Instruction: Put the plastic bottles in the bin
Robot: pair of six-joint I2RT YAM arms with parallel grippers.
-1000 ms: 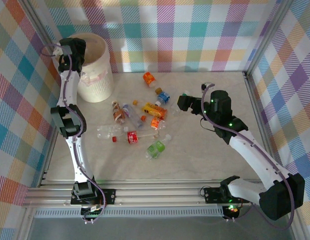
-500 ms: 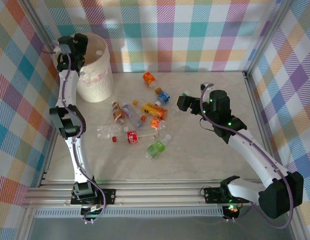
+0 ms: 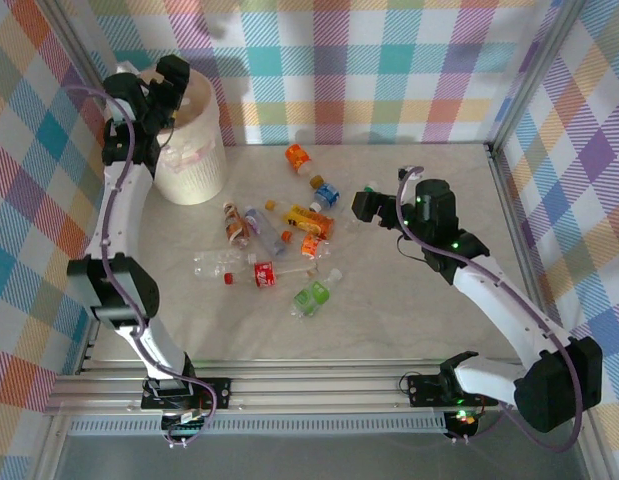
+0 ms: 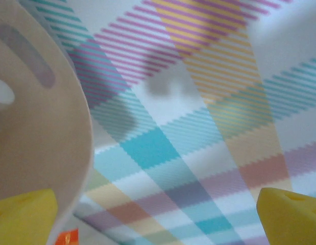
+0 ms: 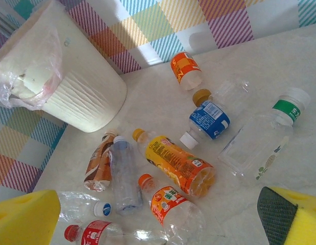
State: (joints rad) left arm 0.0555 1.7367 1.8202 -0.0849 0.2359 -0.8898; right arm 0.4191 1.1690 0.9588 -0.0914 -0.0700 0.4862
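- While the left arm reached up into the back-left corner, the left gripper [image 3: 174,76] hung at the rim of the round cream-white waste bin [image 3: 194,165]. Its yellow-tipped jaws were spread wide with nothing between them.
- From the left wrist camera, the bin [image 4: 40,143] curved up on the left, and the pastel checked wall [image 4: 198,102] stood behind it.
- The bin stood upright on the pale table [image 3: 409,310] near the back-left corner, with a thin translucent liner [image 5: 25,76] bunched over its rim.
- The small plastic bottles [image 3: 307,215] lay scattered on their sides mid-table, to the right of the bin and apart from it.
- Among them were:
  - an orange-labelled bottle [image 5: 186,69], nearest the back wall;
  - a blue-labelled bottle [image 5: 209,120];
  - a yellow-labelled bottle of orange drink [image 5: 175,161];
  - a brown bottle [image 5: 99,163];
  - a red-labelled bottle [image 3: 261,274];
  - a green bottle [image 3: 311,298], nearest the arms.
- The right gripper [image 3: 361,205] hovered just right of the cluster, jaws fully apart and empty.
- A clear bottle with a green-and-white cap [image 5: 260,143] lay closest to the right gripper's fingers.
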